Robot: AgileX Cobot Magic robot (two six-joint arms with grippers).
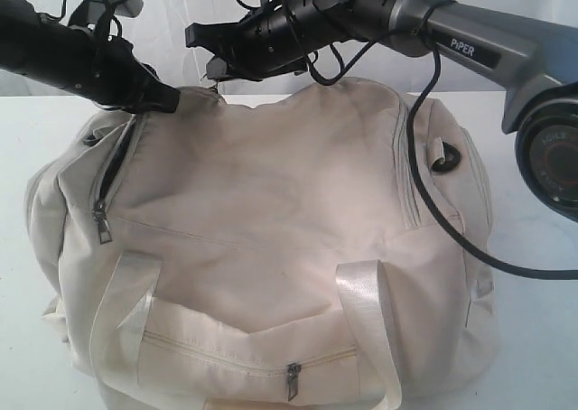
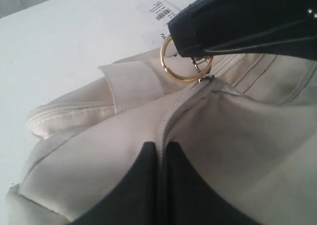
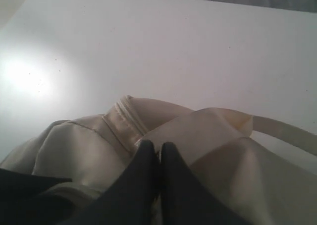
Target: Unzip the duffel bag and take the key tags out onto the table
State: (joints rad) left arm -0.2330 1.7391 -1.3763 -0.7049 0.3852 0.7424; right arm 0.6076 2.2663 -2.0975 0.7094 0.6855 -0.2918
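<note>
While the bag (image 1: 271,229) sits on the table (image 1: 533,338) with its top zip (image 2: 171,111) seemingly closed, the left gripper (image 2: 159,155) pinches the bag at that zip and the right gripper (image 3: 159,155) is pressed together near the ring (image 2: 171,69); no key tags show, so unzipping and removal are both left

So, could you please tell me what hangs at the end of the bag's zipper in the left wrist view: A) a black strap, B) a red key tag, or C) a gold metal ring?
C: a gold metal ring hangs at the end of the duffel bag zipper.
</note>
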